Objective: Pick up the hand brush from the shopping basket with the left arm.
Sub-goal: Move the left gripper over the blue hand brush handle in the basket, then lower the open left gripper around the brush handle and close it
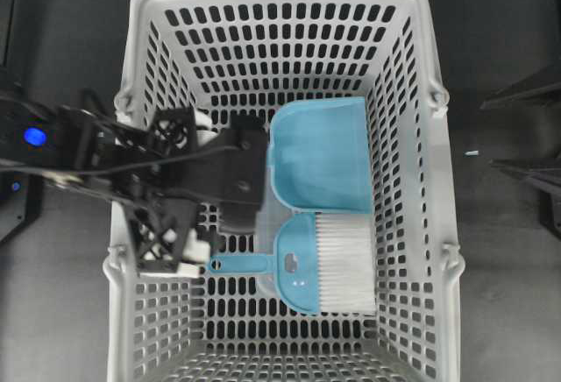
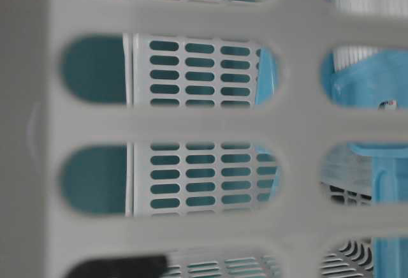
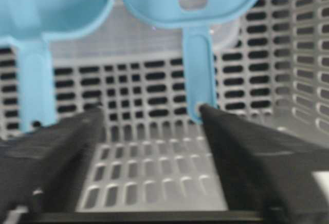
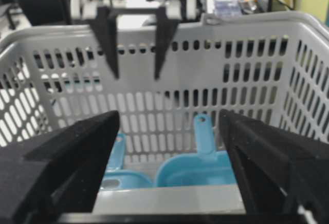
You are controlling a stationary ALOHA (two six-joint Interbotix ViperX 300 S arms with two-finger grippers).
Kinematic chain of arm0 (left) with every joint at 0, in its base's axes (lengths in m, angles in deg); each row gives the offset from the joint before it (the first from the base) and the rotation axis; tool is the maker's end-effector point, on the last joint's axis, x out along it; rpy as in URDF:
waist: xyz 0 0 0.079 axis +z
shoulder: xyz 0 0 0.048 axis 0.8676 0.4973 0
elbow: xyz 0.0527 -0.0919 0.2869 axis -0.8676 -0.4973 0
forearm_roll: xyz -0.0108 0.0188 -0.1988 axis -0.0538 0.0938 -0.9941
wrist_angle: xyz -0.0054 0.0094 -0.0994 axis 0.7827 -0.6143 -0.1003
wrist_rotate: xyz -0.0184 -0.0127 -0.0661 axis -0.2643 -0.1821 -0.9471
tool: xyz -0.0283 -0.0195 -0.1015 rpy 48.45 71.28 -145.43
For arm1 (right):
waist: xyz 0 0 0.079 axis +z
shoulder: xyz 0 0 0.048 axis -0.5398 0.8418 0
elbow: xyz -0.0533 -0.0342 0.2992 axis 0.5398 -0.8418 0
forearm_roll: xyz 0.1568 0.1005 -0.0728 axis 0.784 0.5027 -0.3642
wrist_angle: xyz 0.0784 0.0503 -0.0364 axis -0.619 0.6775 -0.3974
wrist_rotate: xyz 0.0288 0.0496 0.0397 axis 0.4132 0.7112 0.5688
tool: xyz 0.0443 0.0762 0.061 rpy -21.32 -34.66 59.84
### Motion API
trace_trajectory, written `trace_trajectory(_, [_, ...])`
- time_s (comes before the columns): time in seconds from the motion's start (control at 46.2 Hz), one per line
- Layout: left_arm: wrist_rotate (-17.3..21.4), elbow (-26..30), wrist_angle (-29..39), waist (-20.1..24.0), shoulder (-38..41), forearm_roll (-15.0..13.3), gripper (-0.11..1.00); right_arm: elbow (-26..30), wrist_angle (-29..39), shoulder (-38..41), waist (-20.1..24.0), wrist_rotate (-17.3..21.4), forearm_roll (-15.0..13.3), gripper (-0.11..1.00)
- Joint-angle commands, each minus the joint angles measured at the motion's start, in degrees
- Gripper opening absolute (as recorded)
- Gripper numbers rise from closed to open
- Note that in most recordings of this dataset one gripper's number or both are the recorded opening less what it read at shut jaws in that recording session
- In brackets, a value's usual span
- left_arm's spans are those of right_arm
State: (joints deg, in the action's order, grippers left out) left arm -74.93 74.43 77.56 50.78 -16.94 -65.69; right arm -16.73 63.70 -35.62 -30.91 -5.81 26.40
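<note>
The hand brush (image 1: pixel 302 272) lies flat in the light-grey shopping basket (image 1: pixel 438 224), with a blue back, white bristles and a thin blue handle (image 1: pixel 241 265) pointing left. My left gripper (image 1: pixel 197 194) is open and empty, reaching down inside the basket's left half. In the left wrist view it (image 3: pixel 149 112) faces the brush handle (image 3: pixel 198 75), whose end sits right at the tip of the right finger (image 3: pixel 205 112). The right wrist view shows the left fingers (image 4: pixel 110 44) hanging open above the brush (image 4: pixel 115 175). My right gripper (image 4: pixel 167 118) is open and empty outside the basket.
A blue dustpan (image 1: pixel 320 154) lies beside the brush in the basket, and its handle (image 3: pixel 35 85) shows left of the left finger. The basket's slotted walls (image 2: pixel 191 125) enclose the left gripper closely. Dark table lies around the basket.
</note>
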Motion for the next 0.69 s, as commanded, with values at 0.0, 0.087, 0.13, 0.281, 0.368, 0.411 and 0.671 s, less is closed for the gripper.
trace_trajectory(0.0, [-1.3, 1.6, 0.1, -0.9, 0.8, 0.2, 0.84, 0.9, -0.7, 0.5, 0.5, 0.1, 0.1, 0.74])
trace_trajectory(0.087, [-2.2, 1.3, -0.3, -1.3, 1.9, 0.2, 0.88, 0.7, -0.5, 0.5, 1.0, 0.1, 0.1, 0.74])
trace_trajectory(0.13, [-2.7, 1.2, -0.3, -1.6, 2.5, 0.2, 0.85, 0.5, -0.5, 0.5, 1.2, 0.1, 0.1, 0.74])
trace_trajectory(0.281, [-5.8, 1.1, -0.4, -2.3, 4.7, 0.2, 0.88, 0.2, -0.5, 0.5, 1.3, 0.1, 0.1, 0.74])
trace_trajectory(0.368, [-6.5, 0.5, -0.4, -2.8, 6.5, 0.2, 0.91, 0.2, -0.7, 0.4, 1.3, 0.1, 0.2, 0.74])
trace_trajectory(0.411, [-6.7, 0.3, -0.5, -3.0, 7.2, 0.2, 0.91, 0.1, -0.5, 0.4, 1.3, 0.1, 0.1, 0.74])
trace_trajectory(0.671, [-7.6, 0.5, -1.7, -4.0, 10.4, 0.2, 0.91, -0.1, -0.4, 0.2, 1.3, 0.2, 0.1, 0.74])
